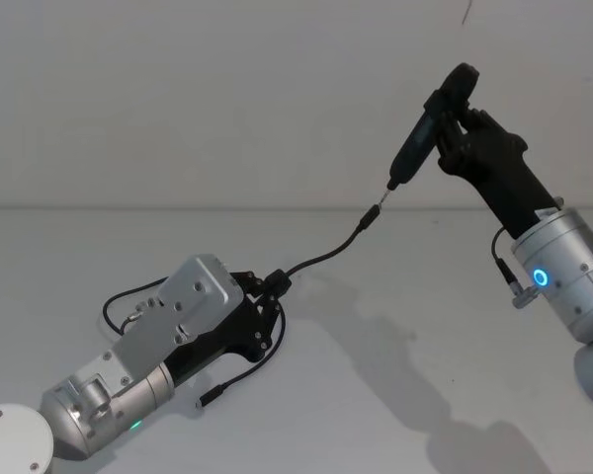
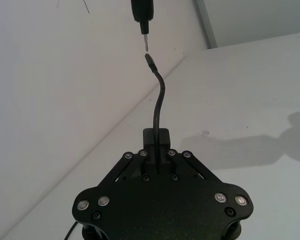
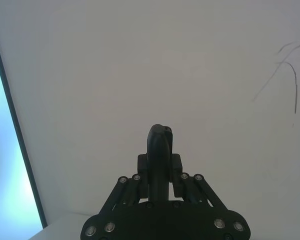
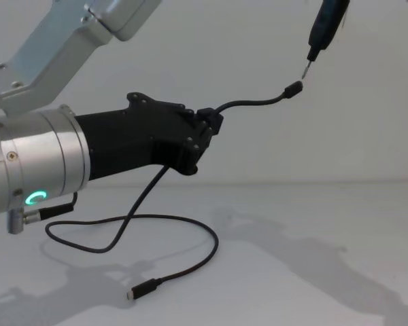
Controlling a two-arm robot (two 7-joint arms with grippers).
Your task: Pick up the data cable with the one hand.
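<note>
Pinched between the closed jaws of the left gripper [image 4: 205, 125], a black plastic two-jawed claw on a fat silver cylinder with a green glowing ring, is the data cable [image 4: 149, 193], a long thin black flexible cord. From the chest view, the grip sits a short way back from one slim plug [image 4: 293, 89], so that end sticks out beyond the fingertips and curves upward. Behind and below the claw, the rest of the cord hangs down, loops over the pale grey tabletop [image 4: 313, 272] and ends in its second plug [image 4: 139, 291], which lies flat on the surface.

Just beyond the raised plug, nearly touching it, hovers the metal tip of a slim black pen-like tool [image 1: 422, 131]. Farther off and higher, the right gripper [image 1: 453, 111] is clamped around that tool's body.

By my reading, the grasp is made and part of the cord is off the table, so the pick-up is mostly done. What remains is probably a steady upward lift until the trailing loop and far plug clear the table, without swinging the free end into the tool tip.
</note>
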